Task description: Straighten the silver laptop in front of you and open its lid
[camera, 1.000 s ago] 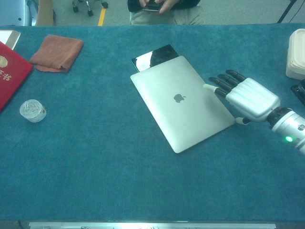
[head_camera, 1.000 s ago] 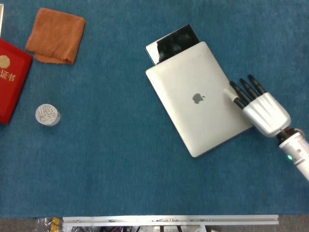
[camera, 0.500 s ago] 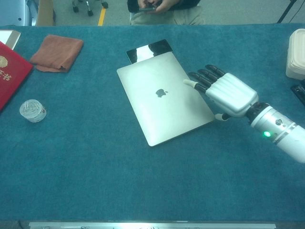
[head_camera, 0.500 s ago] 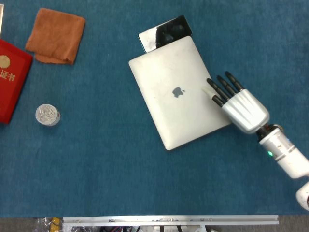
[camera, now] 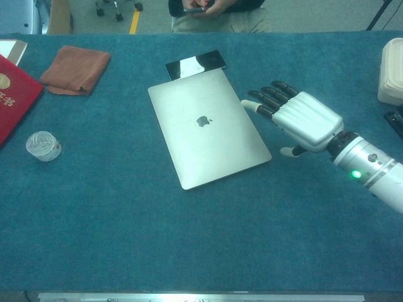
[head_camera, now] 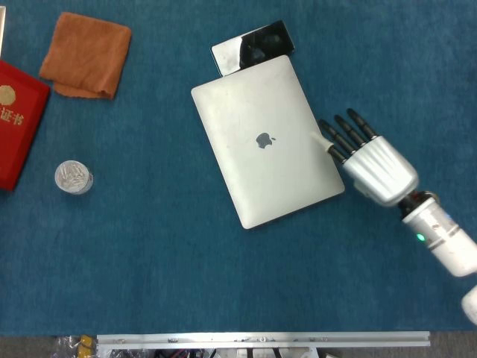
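The silver laptop (head_camera: 262, 139) (camera: 204, 127) lies shut and skewed on the blue table, its logo facing up. A black glossy slab (head_camera: 252, 46) (camera: 195, 63) pokes out from under its far edge. My right hand (head_camera: 369, 160) (camera: 296, 117) is flat with fingers stretched out, just off the laptop's right edge. Its fingertips (head_camera: 329, 136) sit at that edge; contact is unclear. It holds nothing. My left hand is in neither view.
An orange cloth (head_camera: 86, 54) (camera: 75, 69) and a red booklet (head_camera: 16, 123) lie at the far left. A small clear lidded cup (head_camera: 74, 177) (camera: 43, 145) stands left of the laptop. A white container (camera: 391, 70) sits at the right edge.
The laptop has slid left and turned a little, along with the black slab. My right hand moved left with it, then came off the lid to the right edge.
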Controlling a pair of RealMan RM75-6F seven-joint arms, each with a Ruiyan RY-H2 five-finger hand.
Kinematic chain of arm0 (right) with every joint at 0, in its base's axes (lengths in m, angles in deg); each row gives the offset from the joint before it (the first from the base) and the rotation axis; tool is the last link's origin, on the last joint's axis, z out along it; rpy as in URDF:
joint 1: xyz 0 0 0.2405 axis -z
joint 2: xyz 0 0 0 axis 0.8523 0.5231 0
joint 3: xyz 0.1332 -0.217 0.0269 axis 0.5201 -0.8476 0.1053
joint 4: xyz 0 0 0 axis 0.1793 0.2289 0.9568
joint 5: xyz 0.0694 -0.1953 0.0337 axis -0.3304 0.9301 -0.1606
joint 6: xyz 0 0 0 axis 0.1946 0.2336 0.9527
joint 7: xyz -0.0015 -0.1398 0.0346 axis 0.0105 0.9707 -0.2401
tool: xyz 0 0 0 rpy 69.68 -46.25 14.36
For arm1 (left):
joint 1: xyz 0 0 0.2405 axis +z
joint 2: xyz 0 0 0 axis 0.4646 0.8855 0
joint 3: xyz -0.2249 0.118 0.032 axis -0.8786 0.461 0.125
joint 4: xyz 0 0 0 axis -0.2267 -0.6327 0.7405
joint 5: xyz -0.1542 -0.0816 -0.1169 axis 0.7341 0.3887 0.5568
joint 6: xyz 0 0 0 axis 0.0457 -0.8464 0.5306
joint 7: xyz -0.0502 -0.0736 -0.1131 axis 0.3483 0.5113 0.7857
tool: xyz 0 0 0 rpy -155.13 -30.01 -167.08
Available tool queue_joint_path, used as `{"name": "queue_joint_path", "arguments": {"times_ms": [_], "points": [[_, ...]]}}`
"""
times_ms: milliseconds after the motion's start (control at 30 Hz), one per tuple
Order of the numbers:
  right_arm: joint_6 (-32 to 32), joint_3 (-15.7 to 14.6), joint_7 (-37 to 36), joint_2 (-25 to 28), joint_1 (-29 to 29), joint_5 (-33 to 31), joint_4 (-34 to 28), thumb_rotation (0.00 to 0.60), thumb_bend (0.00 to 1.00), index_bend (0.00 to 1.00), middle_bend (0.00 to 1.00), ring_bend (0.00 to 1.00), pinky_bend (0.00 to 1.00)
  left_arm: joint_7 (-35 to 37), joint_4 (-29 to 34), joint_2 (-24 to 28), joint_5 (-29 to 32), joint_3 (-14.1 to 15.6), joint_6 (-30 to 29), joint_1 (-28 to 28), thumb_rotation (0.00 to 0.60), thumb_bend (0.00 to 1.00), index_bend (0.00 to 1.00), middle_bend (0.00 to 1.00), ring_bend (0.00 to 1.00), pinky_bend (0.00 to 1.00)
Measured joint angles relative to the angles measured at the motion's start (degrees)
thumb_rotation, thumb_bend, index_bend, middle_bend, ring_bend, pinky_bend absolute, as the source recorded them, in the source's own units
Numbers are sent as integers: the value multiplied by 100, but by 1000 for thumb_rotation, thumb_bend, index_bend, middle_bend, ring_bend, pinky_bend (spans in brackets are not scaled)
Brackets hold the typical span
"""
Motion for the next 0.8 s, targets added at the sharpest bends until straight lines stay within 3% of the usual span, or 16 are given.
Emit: {"name": "queue_joint_path", "arguments": {"times_ms": [233, 800], "points": [[97, 48, -35, 201, 37, -91, -75, 600, 91, 0, 0, 0, 14, -145, 107, -14, -112, 0, -2, -40, 600, 170, 0, 0, 0, 1], [-80, -6, -198, -118, -190, -6, 356, 600, 155, 0, 0, 0, 14, -149, 146, 24, -97, 15, -71, 17, 600, 170, 0, 0, 0, 1]]}}
